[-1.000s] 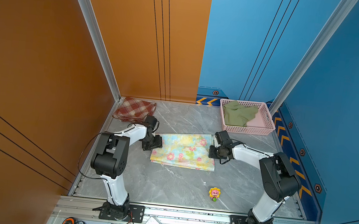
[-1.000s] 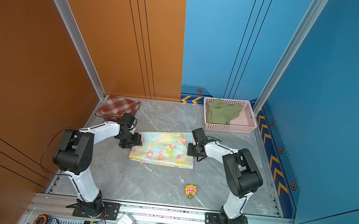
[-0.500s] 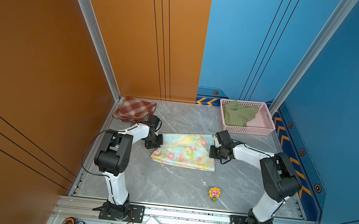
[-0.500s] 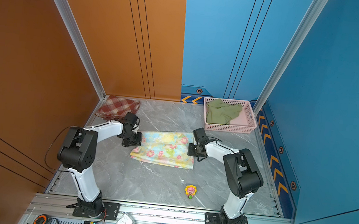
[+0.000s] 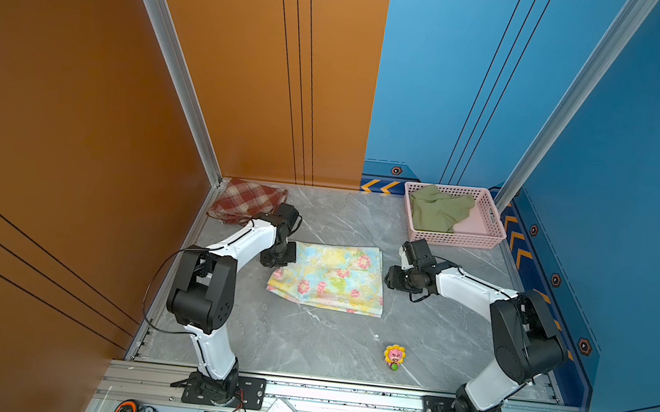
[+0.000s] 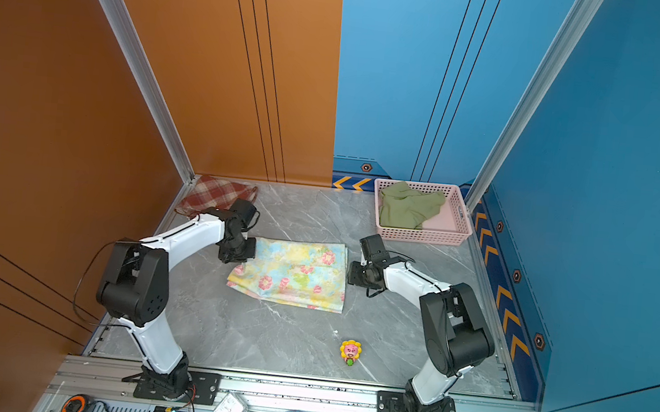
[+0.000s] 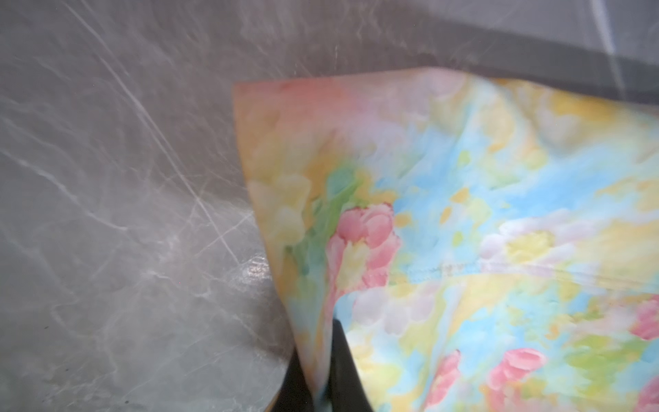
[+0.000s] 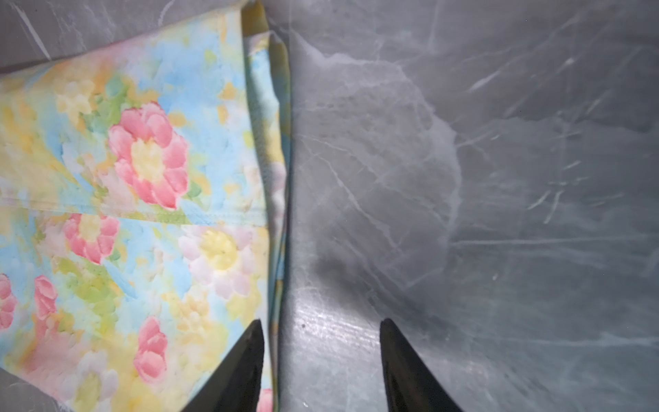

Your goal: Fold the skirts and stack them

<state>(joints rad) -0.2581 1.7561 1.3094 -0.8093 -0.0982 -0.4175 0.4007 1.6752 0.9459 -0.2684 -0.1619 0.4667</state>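
Left pincer (image 7: 317,356) pinching the 9 o'clock corner of floral skirt (image 5: 333,278); right pincer (image 8: 321,328) spread, empty, at its 3 o'clock edge. Floral sits part-folded at centre of worktop (image 5: 284,344). Plaid skirt (image 5: 245,200) looks folded, 11 o'clock. Olive skirt (image 5: 436,212) bunched in basket (image 5: 479,241), 1 o'clock. Nothing stacked yet.

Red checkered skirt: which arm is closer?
Left. The left end effector is a little in front of the checkered skirt; the right end effector is at the right edge of the floral skirt.

Top views overhead; wrists close above floral skirt (image 7: 499,214).
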